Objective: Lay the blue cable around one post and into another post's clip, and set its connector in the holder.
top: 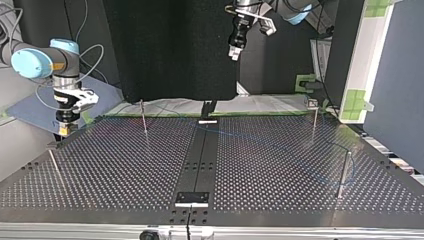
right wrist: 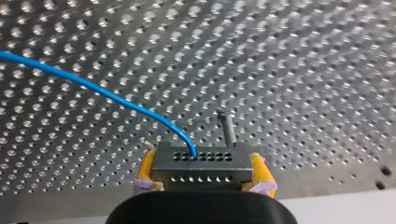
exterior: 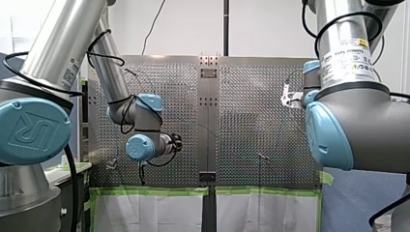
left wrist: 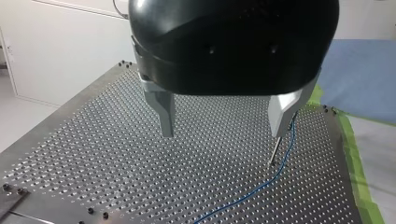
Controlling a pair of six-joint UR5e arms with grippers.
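- Right wrist view: right hand clamped on the connector, blue cable trailing over the surface.
- The left hand gapes wide, empty, above a post.

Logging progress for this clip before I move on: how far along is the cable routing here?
Done: the right tool is shut on the connector, blue cable trailing from it. In hand: the connector is held clear of the table, not yet set down. The left tool hangs open near a post that the cable passes beside; whether it wraps it is unclear. Left: clipping and seating the connector.
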